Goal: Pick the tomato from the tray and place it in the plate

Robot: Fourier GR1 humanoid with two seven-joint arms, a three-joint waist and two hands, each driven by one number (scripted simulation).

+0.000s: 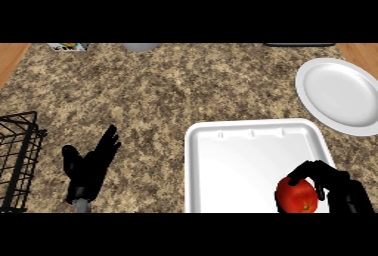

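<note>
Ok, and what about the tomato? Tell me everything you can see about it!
The tomato is round, red and smooth, with a small shine on its skin. It sits in the near right corner of the white tray, at the view's lower edge, so its bottom is cut off. The right robot hand curls its black fingers over the tomato's top and right side, touching it. No stem or leaves show. Whether it rests on the tray or is lifted, I cannot tell.

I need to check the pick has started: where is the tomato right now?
In the head view the tomato sits at the lower right corner of the white tray, with the right hand curled round it; the plate lies beyond the tray.
</note>
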